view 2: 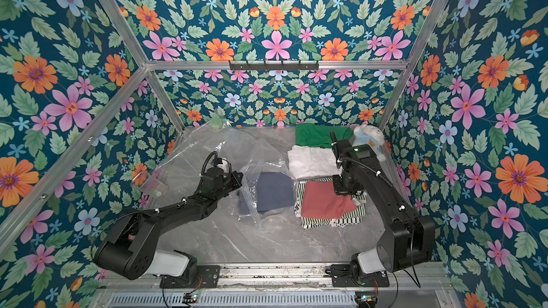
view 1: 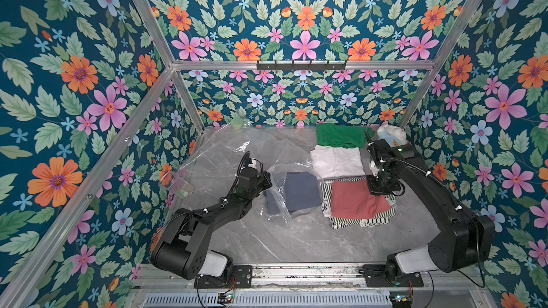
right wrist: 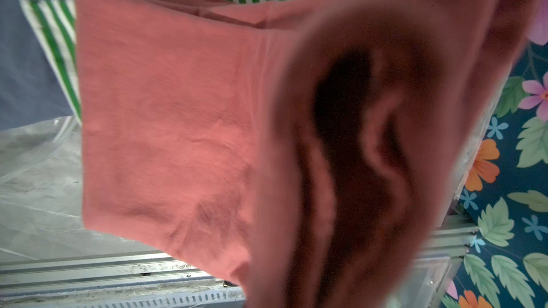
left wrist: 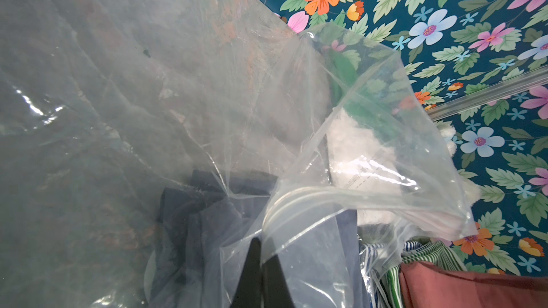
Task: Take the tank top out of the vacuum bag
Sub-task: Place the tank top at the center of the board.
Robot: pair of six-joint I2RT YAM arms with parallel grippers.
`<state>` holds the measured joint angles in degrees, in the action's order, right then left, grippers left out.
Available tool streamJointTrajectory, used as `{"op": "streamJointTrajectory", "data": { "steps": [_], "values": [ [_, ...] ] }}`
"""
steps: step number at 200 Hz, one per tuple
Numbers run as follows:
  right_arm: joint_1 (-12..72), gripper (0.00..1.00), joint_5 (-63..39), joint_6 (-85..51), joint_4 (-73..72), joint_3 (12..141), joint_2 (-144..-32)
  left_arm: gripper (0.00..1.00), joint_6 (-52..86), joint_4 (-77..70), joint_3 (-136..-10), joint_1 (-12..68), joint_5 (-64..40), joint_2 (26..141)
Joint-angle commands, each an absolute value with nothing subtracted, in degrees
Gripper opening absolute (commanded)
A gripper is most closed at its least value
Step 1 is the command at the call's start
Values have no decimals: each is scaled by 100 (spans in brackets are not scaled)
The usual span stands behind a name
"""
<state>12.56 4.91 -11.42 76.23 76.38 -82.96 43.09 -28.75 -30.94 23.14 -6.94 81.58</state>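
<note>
Pinching vacuum bag [left wrist: 370, 108]: L tool [left wrist: 262, 250] | pink cloth [right wrist: 166, 119]: R tool [view 1: 377, 188] | print [left wrist: 354, 177] illegible

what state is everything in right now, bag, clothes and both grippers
vacuum bag: mouth open, lying crumpled on the table
left gripper: shut on the bag's mouth edge
navy garment: folded, inside the bag
right gripper: shut on the red garment
red garment: outside the bag, on the striped pile, one edge pinched
striped pile: folded, under the red garment
white garment: folded, on the table
green garment: folded, on the table
</note>
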Motion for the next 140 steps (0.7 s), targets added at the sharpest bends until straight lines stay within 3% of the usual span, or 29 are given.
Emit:
{"op": "streamJointTrajectory", "data": {
  "steps": [1, 26, 35, 43, 58, 71, 92, 140],
  "values": [
    [1201, 4, 637, -1453, 7478, 7359, -8271, 0, 4304, -3023, -3138, 2306, -667, 8203],
    [1110, 7, 642, -1601, 7234, 7086, -8262, 0, 4297, -3023, -3150, 2310, -677, 8201],
    [1077, 14, 624, -1648, 7178, 7035, -8246, 0, 4293, -3015, -3155, 2309, -677, 8192],
    [1073, 28, 675, -1697, 7170, 7023, -8215, 0, 4290, -3006, -3155, 2308, -677, 8197],
    [1072, 66, 848, -1766, 7176, 7068, -8083, 0, 4281, -2988, -3164, 2308, -677, 8183],
    [1073, 83, 1050, -1797, 7181, 7178, -7876, 0, 4270, -2972, -3164, 2303, -669, 8166],
    [1081, 87, 1382, -1886, 7233, 7501, -7606, 0, 4262, -2953, -3155, 2304, -650, 8148],
    [1801, 87, 832, -1848, 6744, 7792, -7718, 0, 4280, -2988, -3173, 2306, -677, 8206]
  ]
}}
